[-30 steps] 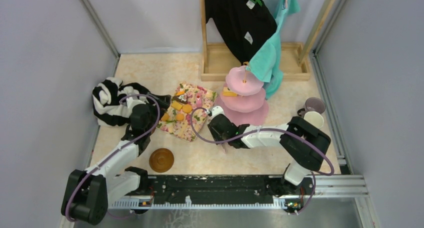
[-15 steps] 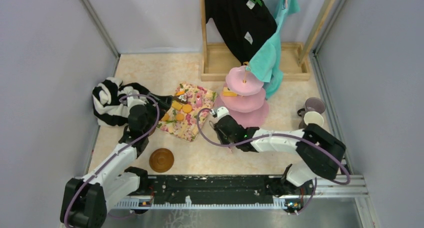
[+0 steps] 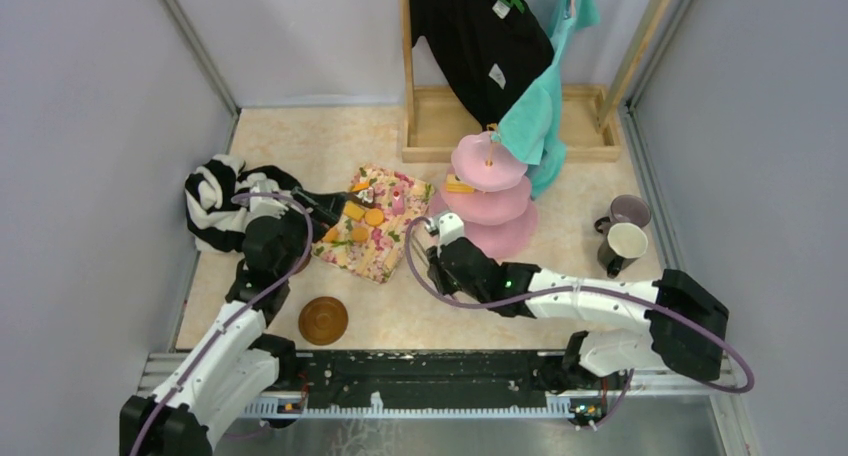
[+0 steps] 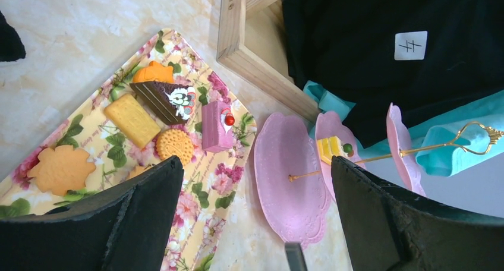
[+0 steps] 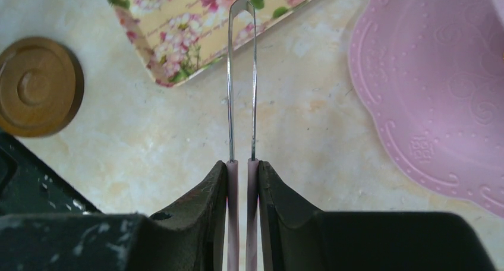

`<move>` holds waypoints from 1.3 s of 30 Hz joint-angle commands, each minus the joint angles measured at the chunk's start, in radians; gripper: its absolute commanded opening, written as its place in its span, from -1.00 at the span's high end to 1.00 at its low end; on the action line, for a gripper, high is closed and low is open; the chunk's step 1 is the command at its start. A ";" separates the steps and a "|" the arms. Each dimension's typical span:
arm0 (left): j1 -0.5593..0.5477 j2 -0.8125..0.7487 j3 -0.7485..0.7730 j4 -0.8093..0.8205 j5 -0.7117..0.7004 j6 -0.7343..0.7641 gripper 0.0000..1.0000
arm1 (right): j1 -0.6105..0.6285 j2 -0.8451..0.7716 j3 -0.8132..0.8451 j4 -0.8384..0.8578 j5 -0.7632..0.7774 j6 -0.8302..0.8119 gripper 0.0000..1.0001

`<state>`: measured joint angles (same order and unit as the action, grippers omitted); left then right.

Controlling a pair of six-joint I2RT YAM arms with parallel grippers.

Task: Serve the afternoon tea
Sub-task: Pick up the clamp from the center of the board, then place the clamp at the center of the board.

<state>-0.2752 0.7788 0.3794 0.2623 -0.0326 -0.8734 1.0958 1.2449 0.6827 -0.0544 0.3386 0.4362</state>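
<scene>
While the left jaws gape above the pastries at frame left, the right jaws pinch tongs left of the stand.

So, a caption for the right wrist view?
Right gripper clamps pink-handled tongs, poised between floral tray and pink cake stand.

Markings check: two found, neither clearly legible.
I see a white square label on the black hanging garment carrying a handwritten cross-like mark; an embossed stamp on the pink scalloped plastic cake stand is too small to read.
</scene>
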 commanded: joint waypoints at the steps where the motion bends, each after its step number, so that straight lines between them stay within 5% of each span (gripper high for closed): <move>1: -0.007 -0.049 0.044 -0.053 0.016 0.041 -0.98 | 0.050 -0.004 0.049 -0.032 -0.076 -0.153 0.68; 12: -0.007 -0.069 0.038 -0.044 0.028 0.048 -0.98 | 0.081 -0.036 0.053 -0.129 -0.286 -0.352 0.64; 21: -0.008 -0.055 0.031 -0.022 0.029 0.036 -0.98 | 0.116 0.122 0.080 -0.140 -0.135 -0.409 0.63; 30: -0.007 -0.028 0.023 0.004 0.010 0.021 -0.98 | 0.142 0.115 0.060 -0.056 -0.185 -0.458 0.60; 39: -0.007 -0.175 0.010 -0.145 -0.255 -0.099 -0.98 | 0.184 0.254 0.127 -0.009 -0.232 -0.486 0.57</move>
<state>-0.2760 0.6735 0.3958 0.1783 -0.1375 -0.9142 1.2510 1.4384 0.7315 -0.1375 0.1398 -0.0219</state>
